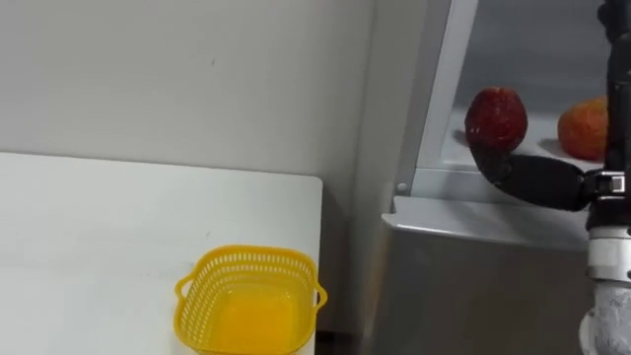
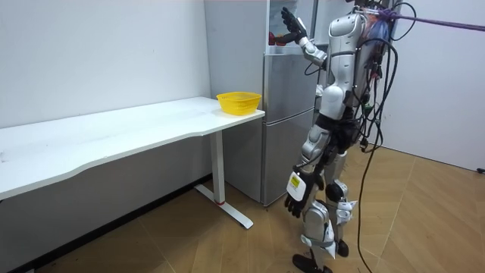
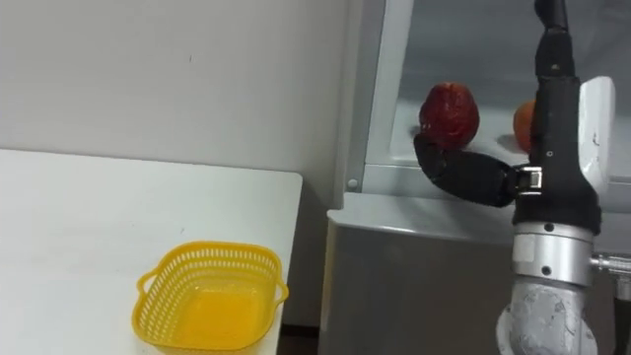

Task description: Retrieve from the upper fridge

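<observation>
Two fruits sit at the upper fridge shelf's (image 3: 389,179) front edge: a dark red fruit (image 3: 450,113) and, at its 3 o'clock, an orange fruit (image 3: 525,120). The right hand (image 3: 557,148) is upright with fingers straight and apart, its thumb at the red fruit's 6 o'clock. The left hand (image 2: 297,193) hangs relaxed.

Silver-grey shell on torso and limbs; both the right hand (image 3: 552,138) and left hand (image 2: 298,197) are black. Dark cables hang down the back; purple strap at one o'clock.
</observation>
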Controlling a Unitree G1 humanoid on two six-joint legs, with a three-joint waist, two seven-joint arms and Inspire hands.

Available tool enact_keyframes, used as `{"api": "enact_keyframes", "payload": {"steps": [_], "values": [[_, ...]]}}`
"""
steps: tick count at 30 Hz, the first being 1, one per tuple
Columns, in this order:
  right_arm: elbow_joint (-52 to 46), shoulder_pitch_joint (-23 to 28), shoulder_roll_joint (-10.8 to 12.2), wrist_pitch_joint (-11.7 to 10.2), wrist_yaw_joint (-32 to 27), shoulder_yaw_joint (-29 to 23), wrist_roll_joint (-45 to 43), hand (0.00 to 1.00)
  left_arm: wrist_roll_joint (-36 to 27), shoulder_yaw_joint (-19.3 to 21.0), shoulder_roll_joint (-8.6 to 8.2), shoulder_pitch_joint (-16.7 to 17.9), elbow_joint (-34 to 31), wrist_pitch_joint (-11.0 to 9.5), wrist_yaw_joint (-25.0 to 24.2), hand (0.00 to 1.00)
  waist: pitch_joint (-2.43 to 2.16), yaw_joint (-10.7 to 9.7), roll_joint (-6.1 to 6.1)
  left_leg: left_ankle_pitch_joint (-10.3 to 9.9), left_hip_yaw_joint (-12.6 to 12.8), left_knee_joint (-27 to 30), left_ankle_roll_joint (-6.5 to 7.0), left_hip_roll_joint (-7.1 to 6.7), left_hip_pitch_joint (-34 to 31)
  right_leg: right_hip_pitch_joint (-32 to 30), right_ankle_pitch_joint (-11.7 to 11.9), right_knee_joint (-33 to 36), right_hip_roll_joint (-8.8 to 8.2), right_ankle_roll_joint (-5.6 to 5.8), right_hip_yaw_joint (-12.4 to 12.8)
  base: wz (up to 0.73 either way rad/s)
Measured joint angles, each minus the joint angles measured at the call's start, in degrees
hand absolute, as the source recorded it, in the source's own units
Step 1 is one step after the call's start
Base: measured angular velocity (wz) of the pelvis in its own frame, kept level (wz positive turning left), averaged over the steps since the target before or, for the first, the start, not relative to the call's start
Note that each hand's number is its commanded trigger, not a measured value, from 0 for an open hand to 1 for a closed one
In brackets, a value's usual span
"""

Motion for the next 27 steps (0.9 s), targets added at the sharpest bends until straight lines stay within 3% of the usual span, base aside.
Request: {"api": "enact_keyframes", "payload": {"steps": [4,15,24,27], "values": [[5.1,-2.2,-0.7,0.2,1.1,0.7,0.3,0.0,0.2,0.0,0.57,0.3,-0.5,0.4,-0.6,0.0,-0.49,0.5,-0.72,0.0,-0.2,0.3,0.0,-0.01,-0.3,0.0,0.0,0.1,-0.03,-0.01,-0.2,0.03],[11.8,-5.2,-1.1,2.1,3.1,1.2,2.7,0.0,0.2,0.0,0.65,0.1,-1.3,1.9,-1.2,0.0,-0.45,0.4,-0.71,0.0,-2.1,0.9,0.07,-0.31,-0.9,0.6,0.0,0.1,-0.3,-0.01,-2.1,0.09],[13.7,-5.5,-4.6,2.3,4.5,1.7,3.2,0.0,0.2,0.0,0.9,0.6,-2.0,2.0,-2.3,0.0,-0.58,0.6,-1.18,0.2,-2.7,0.9,0.28,-0.63,-0.8,0.9,0.0,0.1,-0.59,-0.01,-2.6,0.02],[14.6,-6.6,-4.8,2.3,5.7,2.4,4.5,0.0,0.2,-0.1,1.01,0.9,-2.1,2.0,-2.9,0.0,-0.47,0.5,-1.17,0.2,-2.7,0.8,0.28,-0.58,-0.4,1.3,0.0,0.1,-0.54,-0.01,-2.6,0.0]]}}
